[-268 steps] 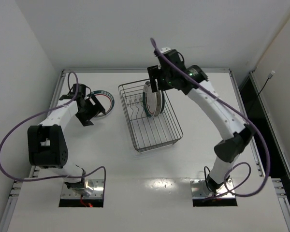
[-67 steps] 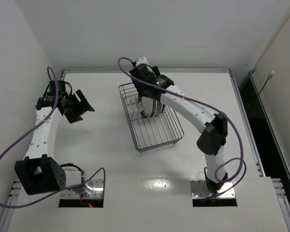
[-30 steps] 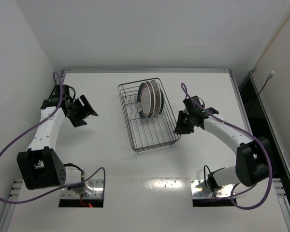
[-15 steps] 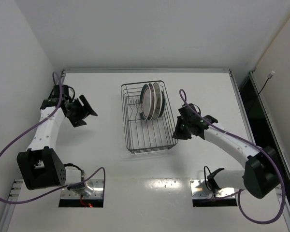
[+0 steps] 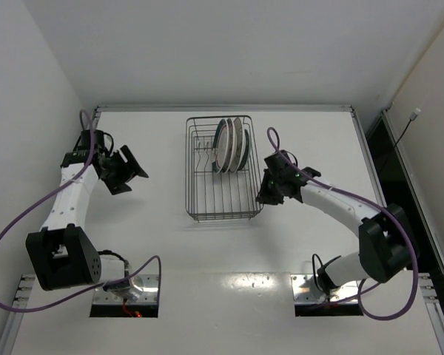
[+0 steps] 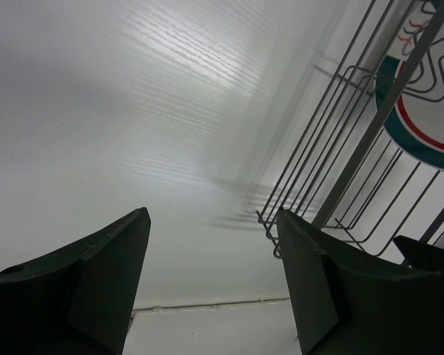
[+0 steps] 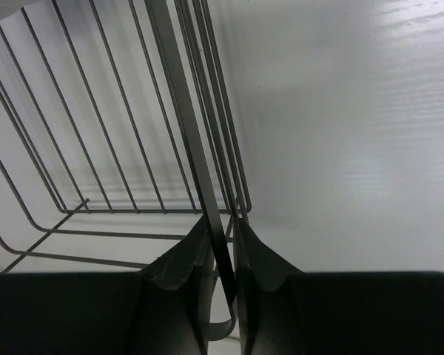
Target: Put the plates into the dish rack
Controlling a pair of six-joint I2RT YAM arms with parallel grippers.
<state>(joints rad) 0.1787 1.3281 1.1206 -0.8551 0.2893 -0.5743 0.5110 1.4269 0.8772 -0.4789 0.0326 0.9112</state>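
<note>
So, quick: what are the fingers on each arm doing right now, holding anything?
Left gripper: open, holding nothing.
Right gripper: closed on the dish rack, gripping its wire rim.

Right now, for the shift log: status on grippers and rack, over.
Right gripper shut on dish rack wall. Left gripper open, empty. Plates upright inside. Nothing blocking.

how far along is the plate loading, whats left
Done: the plates stand on edge at the far end of the dish rack, and the top view shows none outside it, though the exact count is hard to read. In hand: the right gripper is shut on the rack's right wall wire. The left gripper is open and empty. Left: probably just releasing the rack.
</note>
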